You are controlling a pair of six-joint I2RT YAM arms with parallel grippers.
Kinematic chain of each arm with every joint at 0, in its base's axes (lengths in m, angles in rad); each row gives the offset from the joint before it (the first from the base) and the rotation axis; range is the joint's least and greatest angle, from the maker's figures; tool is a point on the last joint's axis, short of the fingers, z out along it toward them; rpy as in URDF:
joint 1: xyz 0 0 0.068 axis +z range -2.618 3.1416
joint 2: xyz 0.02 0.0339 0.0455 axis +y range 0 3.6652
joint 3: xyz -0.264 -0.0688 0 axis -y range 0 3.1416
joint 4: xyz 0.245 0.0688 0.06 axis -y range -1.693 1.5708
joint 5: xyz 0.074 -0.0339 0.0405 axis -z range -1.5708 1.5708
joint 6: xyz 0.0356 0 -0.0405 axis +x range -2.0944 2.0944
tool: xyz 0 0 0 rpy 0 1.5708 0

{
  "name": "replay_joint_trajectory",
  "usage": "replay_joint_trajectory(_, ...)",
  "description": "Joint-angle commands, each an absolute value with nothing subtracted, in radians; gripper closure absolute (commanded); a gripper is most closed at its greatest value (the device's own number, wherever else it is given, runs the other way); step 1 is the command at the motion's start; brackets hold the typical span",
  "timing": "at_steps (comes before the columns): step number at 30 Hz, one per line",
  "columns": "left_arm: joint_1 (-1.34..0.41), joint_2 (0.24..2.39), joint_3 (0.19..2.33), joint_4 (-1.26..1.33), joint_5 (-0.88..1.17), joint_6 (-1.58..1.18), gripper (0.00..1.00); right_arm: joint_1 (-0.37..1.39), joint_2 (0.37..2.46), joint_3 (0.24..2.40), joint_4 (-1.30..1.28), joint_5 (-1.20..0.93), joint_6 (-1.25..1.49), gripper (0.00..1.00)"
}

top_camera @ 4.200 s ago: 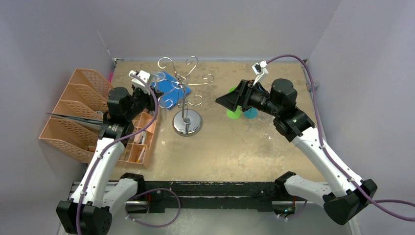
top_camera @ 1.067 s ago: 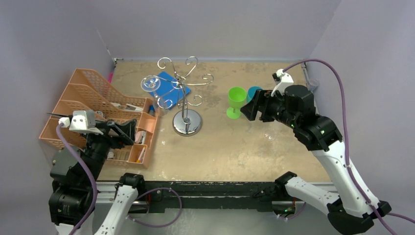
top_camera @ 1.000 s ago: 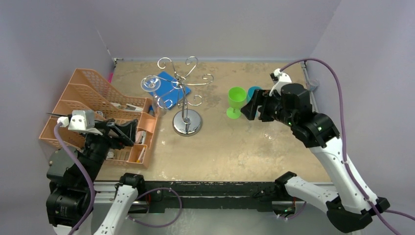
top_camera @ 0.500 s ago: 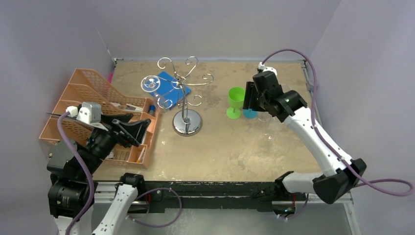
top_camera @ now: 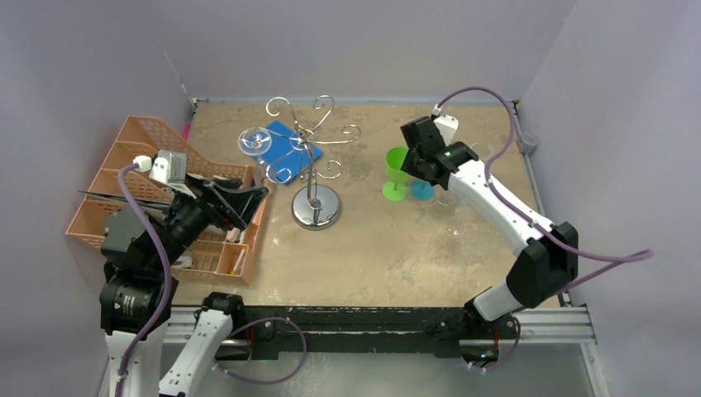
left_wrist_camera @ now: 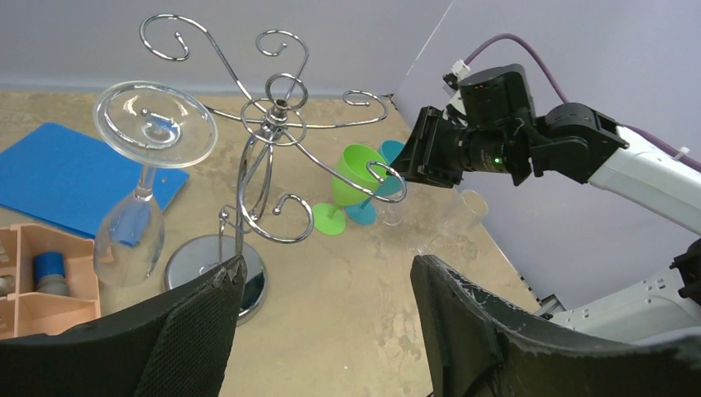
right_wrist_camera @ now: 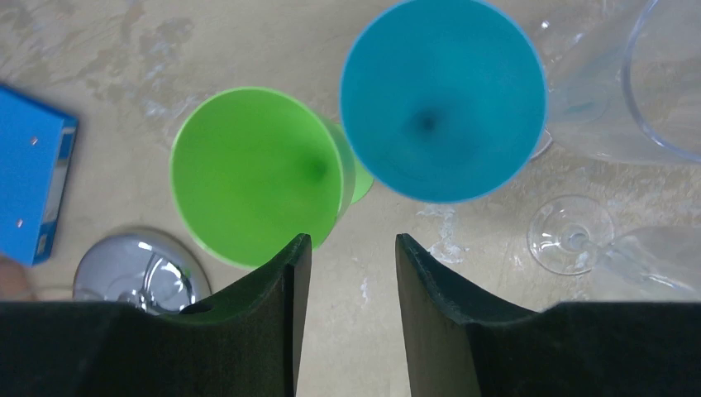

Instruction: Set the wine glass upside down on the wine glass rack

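Observation:
The chrome wine glass rack (top_camera: 312, 162) stands mid-table on its round base (left_wrist_camera: 211, 265). A clear wine glass (left_wrist_camera: 136, 215) hangs upside down from its left arm, foot up (top_camera: 255, 141). My left gripper (left_wrist_camera: 326, 265) is open and empty, held above the table just left of the rack (top_camera: 252, 203). A green wine glass (right_wrist_camera: 252, 174) and a blue one (right_wrist_camera: 442, 99) stand upright to the right of the rack. My right gripper (right_wrist_camera: 347, 240) hovers above them, pointing down, open with nothing between its fingers (top_camera: 416, 157).
Clear glasses (right_wrist_camera: 628, 99) sit right of the blue one, and one glass's foot (right_wrist_camera: 570, 234) is near them. An orange desk organizer (top_camera: 140, 190) fills the left side. A blue folder (top_camera: 285, 141) lies behind the rack. Walls close in at the back and on both sides.
My right arm swung from the right of the coloured glasses to above them, and its jaws narrowed. My left gripper rose and came toward the front of the table. The hanging glass stayed put.

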State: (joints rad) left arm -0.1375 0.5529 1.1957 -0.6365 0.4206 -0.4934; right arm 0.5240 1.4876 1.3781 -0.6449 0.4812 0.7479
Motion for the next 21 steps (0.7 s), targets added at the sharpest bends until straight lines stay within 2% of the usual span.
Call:
replay_joint_trajectory(1,-0.13,0.56,1.189,-0.593,0.428,-0.533,0.3,0.531,1.532,1.418,-0.655,0.611,0.916,0.56)
replay_joint_trajectory(7,-0.131,0.555,1.217,-0.631,0.394,-0.506,0.3,0.532,1.572,1.422,-0.651,0.613,0.931,0.59)
replay_joint_trajectory(10,-0.131,0.553,1.208,-0.622,0.385,-0.506,0.3,0.532,1.585,1.422,-0.655,0.605,0.934,0.64)
replay_joint_trajectory(21,-0.13,0.564,1.23,-0.664,0.377,-0.544,0.3,0.532,1.59,1.423,-0.688,0.463,0.878,0.93)
